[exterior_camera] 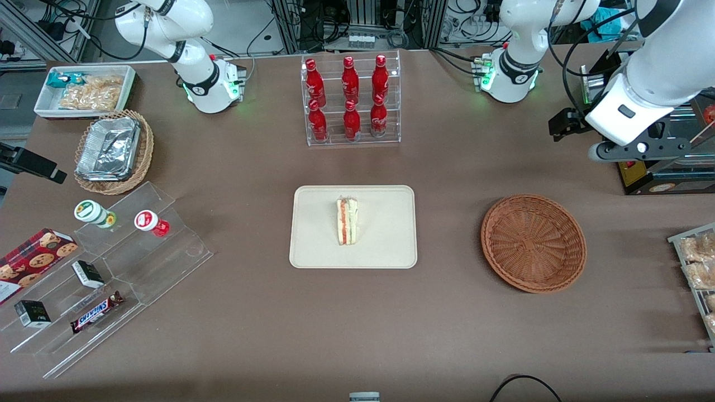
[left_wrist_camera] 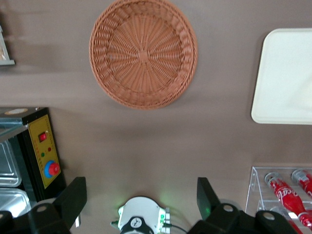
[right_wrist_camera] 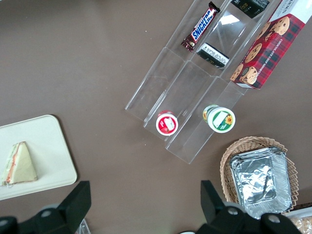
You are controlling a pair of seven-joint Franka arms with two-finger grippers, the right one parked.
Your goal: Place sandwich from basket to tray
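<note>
Sandwich [exterior_camera: 347, 220]: I see it lying on the tray [exterior_camera: 313, 245], mid-surface.
Basket [exterior_camera: 533, 243]: toward the working arm's end.
Gripper [left_wrist_camera: 141, 200]: mine, raised above the surface, fingers wide apart, holding nothing.

The sandwich [exterior_camera: 347, 220] lies on the tray [exterior_camera: 385, 251], near its middle. The tray sits mid-tabletop [exterior_camera: 447, 335], nearer the front camera than the bottle rack [exterior_camera: 352, 100]. The basket [exterior_camera: 533, 243] stands beside the tray, well apart from it, toward the working arm's end. The pincer [left_wrist_camera: 141, 197], fingers [left_wrist_camera: 73, 197] spread wide, hangs high above the tabletop, farther from the front camera than the basket. A stepped stand [exterior_camera: 111, 273] and a foil-tray basket [exterior_camera: 114, 151] lie toward the parked arm's end.
</note>
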